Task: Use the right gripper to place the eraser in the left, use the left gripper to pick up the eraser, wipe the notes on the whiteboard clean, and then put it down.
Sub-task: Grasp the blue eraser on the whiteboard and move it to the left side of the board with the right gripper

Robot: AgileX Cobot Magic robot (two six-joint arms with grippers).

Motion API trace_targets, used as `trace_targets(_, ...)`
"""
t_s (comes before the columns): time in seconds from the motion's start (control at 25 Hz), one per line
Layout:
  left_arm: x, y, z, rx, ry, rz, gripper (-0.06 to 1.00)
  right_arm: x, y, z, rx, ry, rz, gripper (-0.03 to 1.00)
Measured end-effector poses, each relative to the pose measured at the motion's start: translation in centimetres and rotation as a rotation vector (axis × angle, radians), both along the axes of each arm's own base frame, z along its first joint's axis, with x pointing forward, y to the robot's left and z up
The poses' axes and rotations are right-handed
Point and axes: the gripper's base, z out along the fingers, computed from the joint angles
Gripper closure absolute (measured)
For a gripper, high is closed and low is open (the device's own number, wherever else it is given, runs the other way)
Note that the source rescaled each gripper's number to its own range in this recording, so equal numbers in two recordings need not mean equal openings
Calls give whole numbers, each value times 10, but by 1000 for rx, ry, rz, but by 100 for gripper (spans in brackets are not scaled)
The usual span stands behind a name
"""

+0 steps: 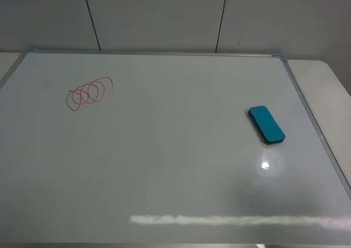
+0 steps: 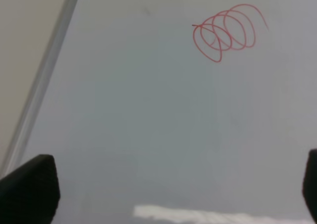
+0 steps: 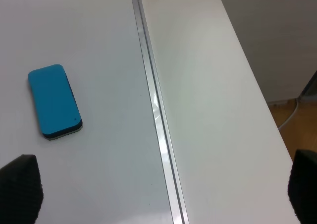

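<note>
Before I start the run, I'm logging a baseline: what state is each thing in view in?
whiteboard: lying flat, clean apart from the notes.
notes: red loops whole, not wiped, on the board's far left.
eraser: lying flat on the board's right side, teal side up, not gripped.
left gripper: open, empty.
right gripper: open, empty.

Picture edges crop the near corners of the large glossy white silver-framed whiteboard [image 1: 164, 165] and all but the fingertips of the black left end effector [image 2: 168, 189] and right end effector [image 3: 162, 187].
</note>
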Motion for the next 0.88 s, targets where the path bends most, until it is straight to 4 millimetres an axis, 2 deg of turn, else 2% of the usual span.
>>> trace_targets(0.48, 0, 0, 0, 0, 0, 0, -5, 0, 0, 1, 5, -3, 3, -3)
trace_targets(0.56, 0, 0, 0, 0, 0, 0, -5, -5, 1, 17, 3, -45, 4, -3)
trace_targets(0.6, 0, 0, 0, 0, 0, 0, -5, -5, 1, 17, 3, -45, 4, -3)
trace_targets(0.68, 0, 0, 0, 0, 0, 0, -5, -5, 1, 36, 2, -66, 4, -3)
trace_targets(0.88, 0, 0, 0, 0, 0, 0, -5, 15, 0, 87, 1, -63, 5, -3)
